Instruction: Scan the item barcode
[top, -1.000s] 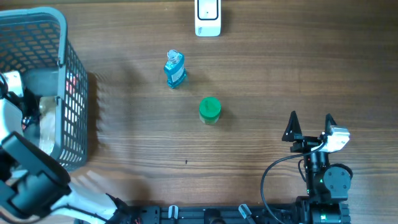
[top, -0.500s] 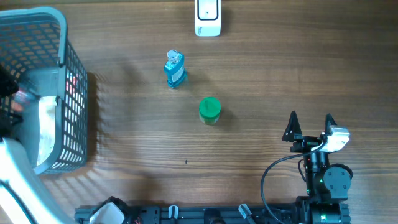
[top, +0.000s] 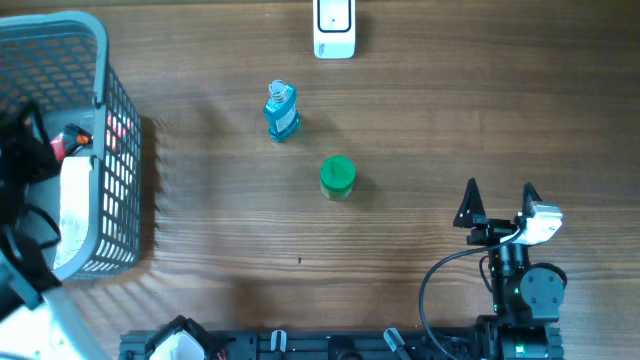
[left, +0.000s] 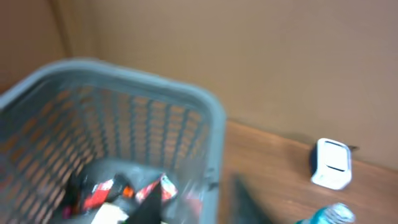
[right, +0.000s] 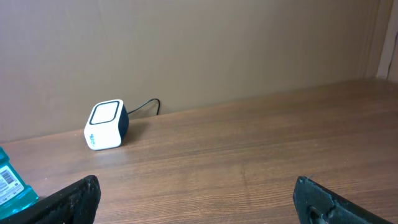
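The left gripper (top: 35, 150) hangs over the grey mesh basket (top: 60, 20) at the table's (top: 450, 100) left edge; blur hides its finger spread. The right gripper (top: 497, 205), fingers wide and empty, sits near the front edge. The blue bottle (top: 281, 110) and green-lidded jar (top: 337, 177) stand mid-table, apart, bare wood around them. The white scanner (top: 334, 28) sits at the far edge.

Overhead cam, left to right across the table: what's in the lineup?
basket → blue bottle → green jar → right claw. Scanner skipped: it lines up with the jar.
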